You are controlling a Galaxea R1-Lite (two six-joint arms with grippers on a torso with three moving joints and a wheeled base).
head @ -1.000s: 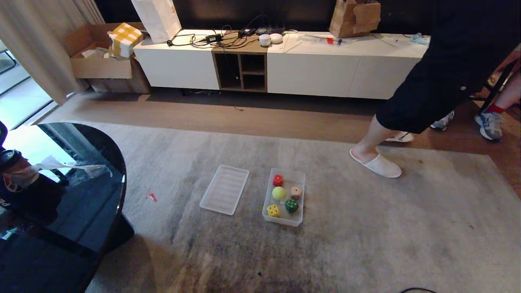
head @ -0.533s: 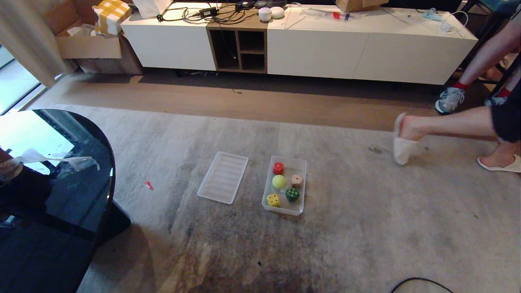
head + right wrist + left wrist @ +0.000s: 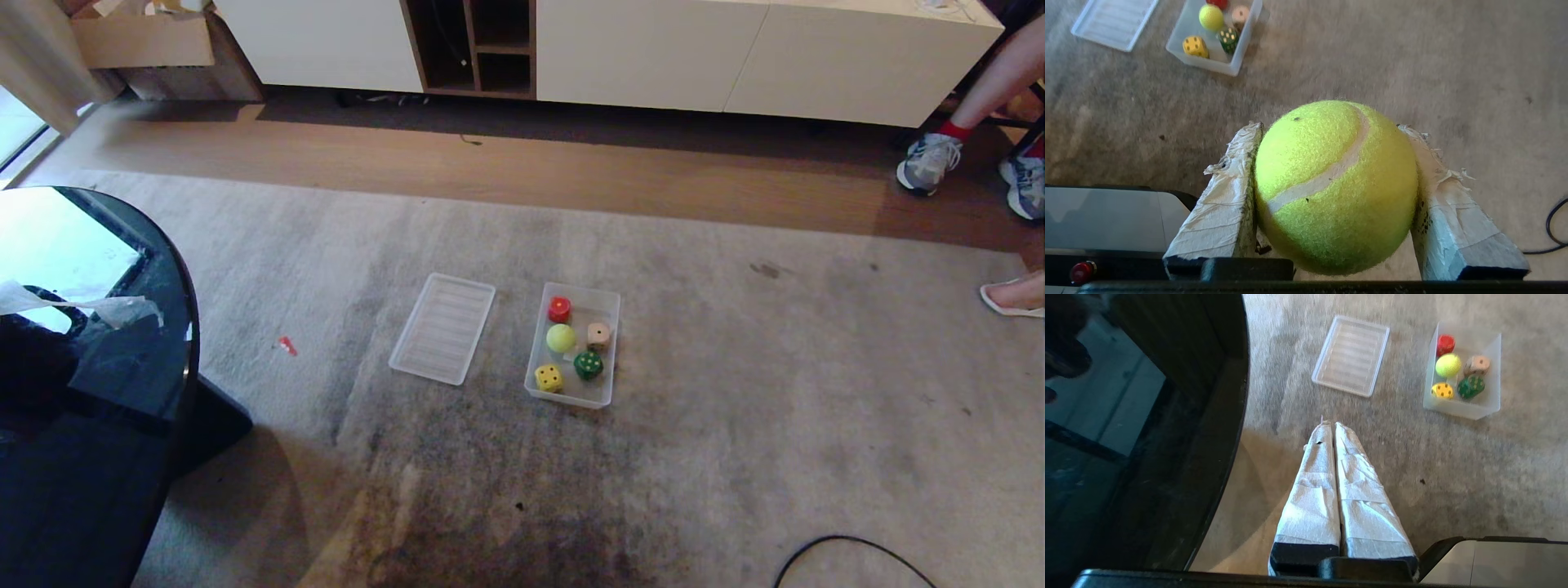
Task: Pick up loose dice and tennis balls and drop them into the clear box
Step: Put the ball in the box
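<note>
**Right gripper loaded with second ball; box not yet reached**

Right gripper [image 3: 1331, 196] is clamped on a tennis ball [image 3: 1336, 185], held between both taped fingers [image 3: 1229, 204] well short of the clear box [image 3: 608, 298], which stands on the carpet [image 3: 775, 425]. Left gripper [image 3: 1329, 425] is seen with its fingers pressed together, empty, hanging near the edge of a dark table [image 3: 98, 425] and apart from the box.

Step in hand, as judged: carriage of the ball to the box. For a sound drop, the ball should be brought squarely over the box's free floor and lowered close to the rim before release, so that bounce-out is avoided; the flat ribbed lid [image 3: 443, 327] just beside the box is not to be mistaken for the target.

Count inside the box: one tennis ball [image 3: 560, 337]; four dice, namely one red [image 3: 559, 309], one beige [image 3: 598, 334], one yellow [image 3: 549, 377], one dark green [image 3: 588, 364]. One ball is held outside the box. No loose dice are seen on the carpet.
</note>
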